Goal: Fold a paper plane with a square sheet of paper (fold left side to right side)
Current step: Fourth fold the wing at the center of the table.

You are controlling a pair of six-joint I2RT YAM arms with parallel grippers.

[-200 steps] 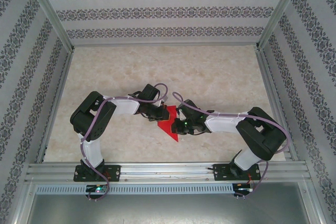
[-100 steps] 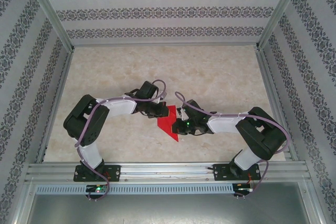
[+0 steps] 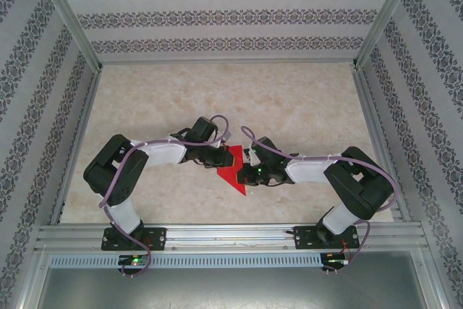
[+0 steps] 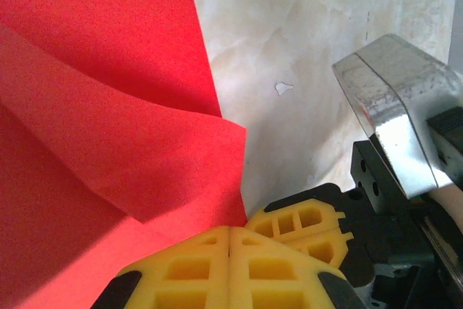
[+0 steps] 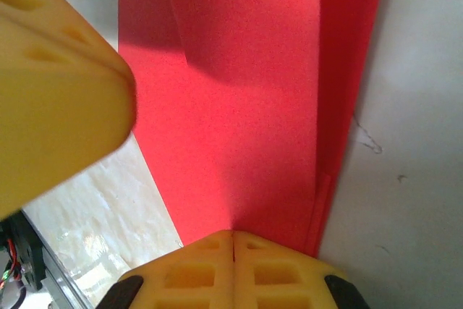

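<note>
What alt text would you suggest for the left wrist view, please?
Bright red square sheet of paper, one flap folded over itself, covers the left of a pale marbled table. The left gripper, yellow fingers shut, meets the paper's edge at the bottom, with the right gripper close beside it.

The red paper (image 4: 108, 150) is thin and matt with a fine grainy tooth, and its creases are soft-edged. The tabletop (image 4: 304, 41) looks like pale marbled laminate, smooth with a faint sheen. The left gripper (image 4: 230, 240) and right gripper (image 5: 233, 244) have fingers of yellow moulded plastic, matt and slightly pebbled. A metal block (image 4: 398, 106) nearby is bare, brushed and bright. The arm shells (image 3: 163, 153) are glossy white plastic, the frame rails (image 3: 231, 235) satin aluminium
</note>
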